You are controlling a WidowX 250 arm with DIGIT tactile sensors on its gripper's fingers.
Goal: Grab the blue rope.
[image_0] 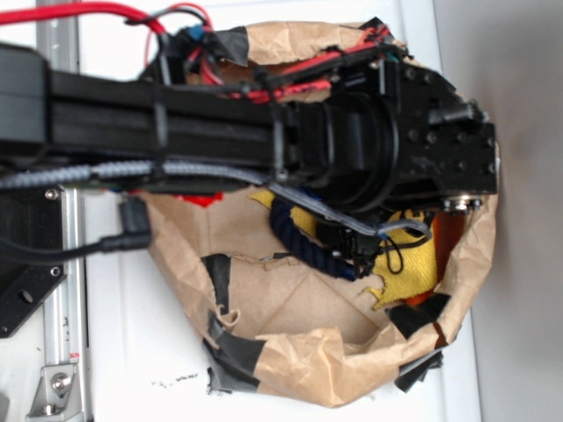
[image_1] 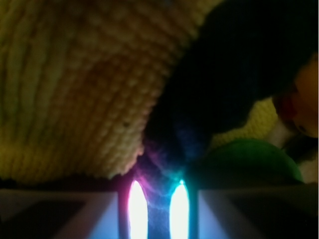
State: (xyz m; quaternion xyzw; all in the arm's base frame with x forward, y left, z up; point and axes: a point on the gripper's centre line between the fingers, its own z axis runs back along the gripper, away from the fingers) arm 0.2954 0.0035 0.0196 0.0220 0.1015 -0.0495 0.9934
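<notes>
Claw (image_1: 158,209) on bagged blue rope (image_0: 295,237)

arm hides most of blue rope (image_0: 295,236); tool (image_0: 352,255) jaws unreadable; wrist view dark, blurred, rope (image_1: 234,74) edge-cropped.

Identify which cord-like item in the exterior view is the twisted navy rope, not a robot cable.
The dark navy twisted rope curving inside the brown paper bag, below the arm; the grey braided cable and red wires run along the arm.
</notes>
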